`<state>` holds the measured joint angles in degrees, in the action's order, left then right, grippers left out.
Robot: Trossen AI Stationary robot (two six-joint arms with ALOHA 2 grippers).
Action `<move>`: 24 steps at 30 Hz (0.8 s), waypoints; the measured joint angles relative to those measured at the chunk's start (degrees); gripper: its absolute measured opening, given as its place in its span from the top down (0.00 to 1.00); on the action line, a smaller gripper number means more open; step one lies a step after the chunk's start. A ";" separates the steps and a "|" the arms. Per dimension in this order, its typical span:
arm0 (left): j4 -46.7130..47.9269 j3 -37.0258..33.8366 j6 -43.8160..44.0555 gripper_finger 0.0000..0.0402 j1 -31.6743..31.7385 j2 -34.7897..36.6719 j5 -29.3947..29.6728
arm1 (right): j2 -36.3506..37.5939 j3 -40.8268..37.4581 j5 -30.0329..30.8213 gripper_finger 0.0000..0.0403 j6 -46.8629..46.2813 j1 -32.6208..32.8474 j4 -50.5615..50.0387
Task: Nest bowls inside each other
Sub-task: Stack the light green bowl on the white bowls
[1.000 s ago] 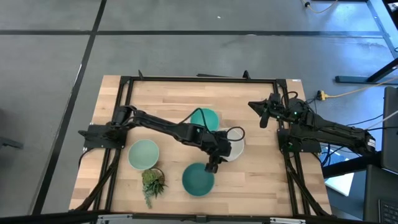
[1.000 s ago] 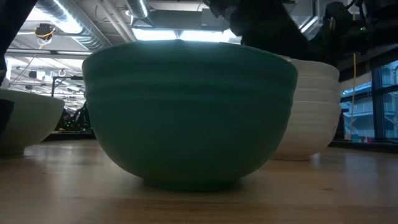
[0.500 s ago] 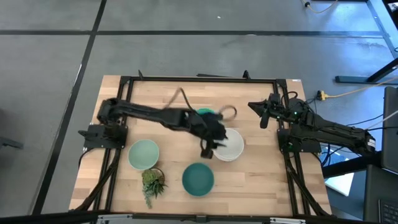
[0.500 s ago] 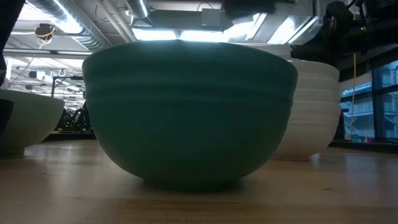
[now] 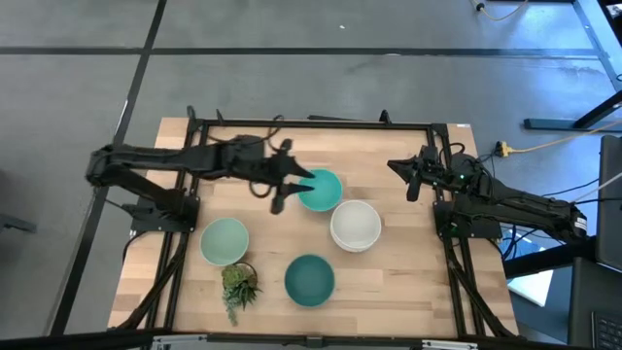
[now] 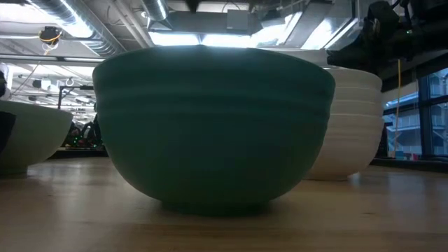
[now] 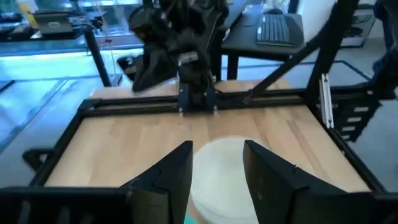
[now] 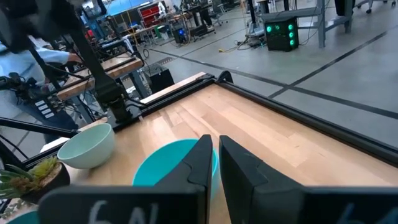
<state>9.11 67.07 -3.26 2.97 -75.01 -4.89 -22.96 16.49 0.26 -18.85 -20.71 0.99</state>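
Note:
The high view shows a bright teal bowl [image 5: 321, 191], a stack of white bowls [image 5: 355, 226], a dark teal bowl [image 5: 310, 279] and a pale mint bowl [image 5: 224, 241], each standing on its base on the table. My left gripper [image 5: 296, 183] hovers open at the bright teal bowl's left rim, raised off the table. Its wrist view looks past the gripper [image 7: 217, 177] at the white stack [image 7: 227, 183]. My right gripper [image 5: 412, 177] waits near the table's right edge, fingers shut [image 8: 216, 163]. The low view is filled by the dark teal bowl [image 6: 213, 126].
A small potted plant [image 5: 238, 285] stands near the front edge, next to the mint bowl. A black frame [image 5: 311, 124] runs round the table top. Bare wood lies between the white stack and the right arm's base [image 5: 466, 219].
My left gripper has risen from the dark teal bowl's far rim and swung toward the table's far left, passing over the white stack, and now hangs beside the bright teal bowl. The bowls have stayed where they were.

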 joint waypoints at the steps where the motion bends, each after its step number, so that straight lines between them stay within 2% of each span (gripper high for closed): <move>1: -0.99 -2.70 0.04 0.66 0.08 2.07 -0.04 | 0.02 0.00 0.01 0.92 0.15 0.00 0.03; 4: -2.64 -8.23 1.11 0.66 -0.30 6.87 -0.10 | 0.00 0.00 0.03 0.92 1.38 0.00 0.03; 7: -2.57 -11.74 6.15 0.66 -1.39 9.44 -0.10 | 0.00 0.00 0.26 0.92 1.38 -0.02 0.05; 11: -2.21 -13.61 12.13 0.66 -3.62 10.20 -0.20 | 0.00 0.00 2.14 0.92 1.33 -0.02 0.41; 15: -0.76 -14.12 10.91 0.66 -4.70 9.90 0.14 | 0.00 0.00 3.14 0.92 1.15 -0.02 0.49; 19: 4.93 -14.10 10.38 0.66 -4.83 9.80 1.20 | 0.00 0.00 3.14 0.92 1.10 -0.02 0.51; 24: 21.18 -14.10 14.95 0.66 -4.42 9.82 5.41 | 0.00 0.00 3.14 0.92 -0.30 -0.02 1.03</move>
<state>30.28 52.97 11.69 -1.45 -65.19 0.53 -22.96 16.49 3.40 -19.15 -20.73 2.02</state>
